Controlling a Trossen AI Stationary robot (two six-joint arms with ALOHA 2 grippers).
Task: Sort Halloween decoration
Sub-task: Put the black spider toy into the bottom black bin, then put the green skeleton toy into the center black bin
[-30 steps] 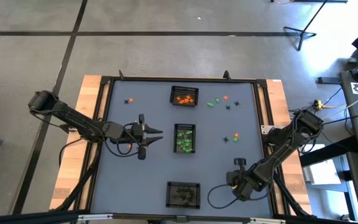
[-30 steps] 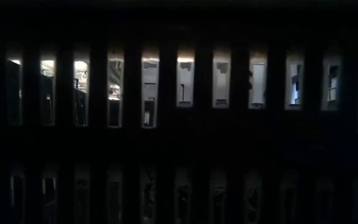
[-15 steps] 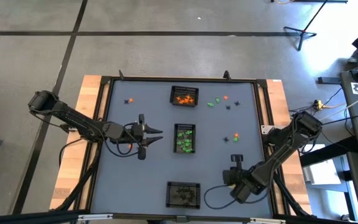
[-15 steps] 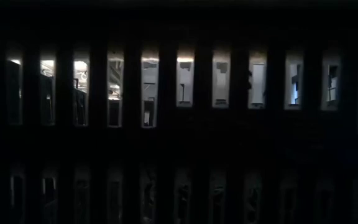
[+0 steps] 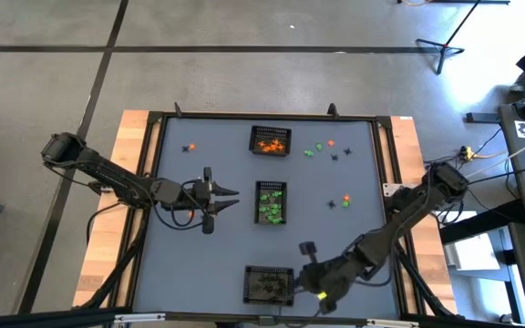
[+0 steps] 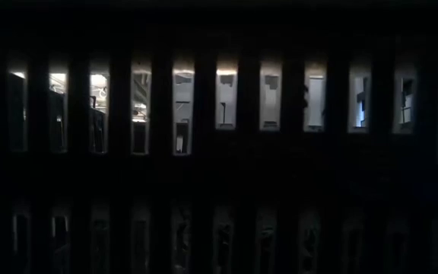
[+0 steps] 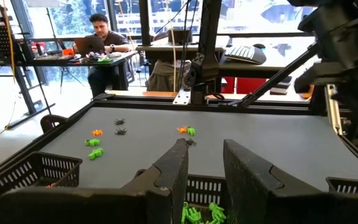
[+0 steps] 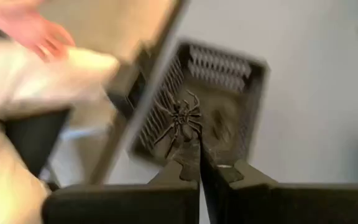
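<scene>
A grey bench (image 5: 208, 264) with a black frame fills the middle of the overhead picture, on wooden side boards over a concrete floor (image 5: 244, 82) crossed by dark lines.

Down its centre sit three black mesh baskets: one near the top with orange trinkets (image 5: 270, 140), one in the middle with green trinkets (image 5: 271, 201), and one at the bottom with black trinkets (image 5: 269, 284).

The right gripper (image 8: 199, 163) is at lower centre, just right of the bottom basket. Its fingers are clenched on a black toy spider (image 8: 180, 119), pinched by a leg. The spider's body runs lengthwise straight out from the fingertips, legs splayed to both sides, in front of the basket.

The left gripper (image 5: 228, 199) hangs at middle left, pointing toward the green basket with its fingers parted and holding nothing.

Loose trinkets (image 5: 322, 149) lie at upper right, a few more (image 5: 340, 199) at middle right, and two at upper left (image 5: 189, 147).

In the left wrist picture, a person (image 7: 104, 43) sits at a desk by bright windows beyond the bench.

The low camera shows only dark bars.
</scene>
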